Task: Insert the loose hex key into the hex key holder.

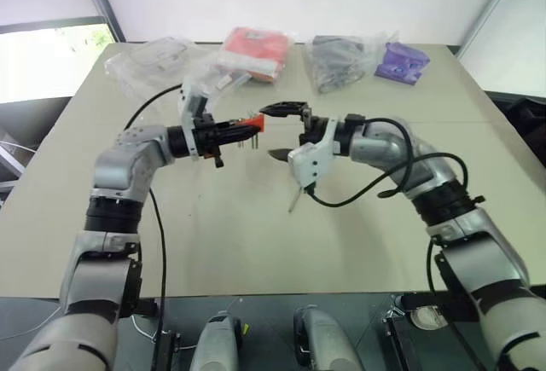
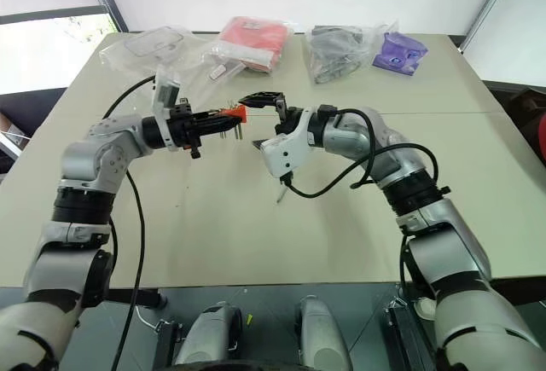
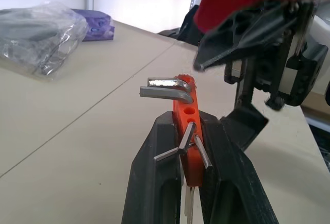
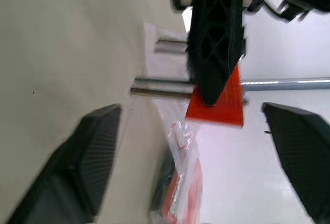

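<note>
My left gripper [image 1: 246,129] is shut on the hex key holder [image 1: 250,121], a small red-orange block held above the table's middle. In the left wrist view the holder [image 3: 186,100] stands between the two black fingers, with several metal keys sticking out of it; two bent ends [image 3: 165,87] show at its top. My right gripper [image 1: 267,132] stands open just right of the holder, one finger above and one below its level, touching nothing. A thin pale strip shows below the right wrist; what it is I cannot tell.
Along the table's far side lie a clear plastic bag [image 1: 149,60], a red packet in plastic [image 1: 252,51], a grey bag [image 1: 337,64] and a purple packet [image 1: 401,62]. A black cable [image 1: 367,190] loops below the right forearm. The beige table [image 1: 222,234] stretches toward me.
</note>
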Action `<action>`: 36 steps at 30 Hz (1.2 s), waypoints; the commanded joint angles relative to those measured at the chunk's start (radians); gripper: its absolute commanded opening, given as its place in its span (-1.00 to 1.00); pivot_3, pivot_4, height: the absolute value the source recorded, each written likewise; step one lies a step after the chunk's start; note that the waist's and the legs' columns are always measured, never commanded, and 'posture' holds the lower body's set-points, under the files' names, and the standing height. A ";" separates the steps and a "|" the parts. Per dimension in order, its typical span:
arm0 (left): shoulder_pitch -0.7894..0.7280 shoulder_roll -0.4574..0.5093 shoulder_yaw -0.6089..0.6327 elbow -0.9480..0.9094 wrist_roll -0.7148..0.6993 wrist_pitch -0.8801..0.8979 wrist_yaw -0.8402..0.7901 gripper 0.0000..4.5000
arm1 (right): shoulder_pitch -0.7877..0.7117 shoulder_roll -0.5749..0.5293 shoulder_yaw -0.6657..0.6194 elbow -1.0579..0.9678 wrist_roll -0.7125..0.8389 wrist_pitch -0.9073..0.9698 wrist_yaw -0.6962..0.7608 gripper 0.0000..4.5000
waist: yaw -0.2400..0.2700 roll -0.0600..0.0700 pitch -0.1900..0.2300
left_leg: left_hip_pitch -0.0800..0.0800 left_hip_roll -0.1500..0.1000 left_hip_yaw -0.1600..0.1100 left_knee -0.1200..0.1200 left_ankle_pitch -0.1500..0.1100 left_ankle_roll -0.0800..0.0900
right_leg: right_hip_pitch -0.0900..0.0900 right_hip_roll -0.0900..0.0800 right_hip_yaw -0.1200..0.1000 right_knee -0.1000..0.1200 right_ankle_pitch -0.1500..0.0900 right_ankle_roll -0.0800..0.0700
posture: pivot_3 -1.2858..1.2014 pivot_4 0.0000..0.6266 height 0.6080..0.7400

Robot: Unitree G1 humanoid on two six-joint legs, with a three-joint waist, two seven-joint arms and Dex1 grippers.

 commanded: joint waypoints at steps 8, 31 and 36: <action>0.107 0.141 0.013 -0.153 -0.006 -0.006 -0.083 -1.00 | 0.131 -0.002 -0.245 -0.618 0.466 1.291 0.390 0.98 | 0.002 0.001 0.001 | 0.001 0.000 0.000 0.000 0.000 0.000 | 0.000 0.000 0.000 0.002 0.000 0.000 | 0.03 -0.52 0.99; 0.197 -0.006 0.001 -0.243 -0.006 -0.039 0.048 -1.00 | 0.233 0.798 -0.641 -0.700 0.536 2.208 -0.409 0.98 | 0.000 0.001 -0.001 | 0.000 -0.001 -0.004 0.001 0.000 0.000 | -0.001 0.000 -0.002 0.007 -0.002 -0.004 | 0.03 -0.52 0.99; 0.218 -0.024 0.012 -0.256 -0.008 -0.047 0.076 -1.00 | 0.322 0.798 -0.517 -0.722 0.640 2.208 -0.498 0.98 | -0.004 0.001 -0.001 | 0.000 0.000 -0.004 0.000 0.000 0.000 | -0.001 0.000 -0.002 0.007 -0.002 -0.004 | 0.03 -0.52 0.99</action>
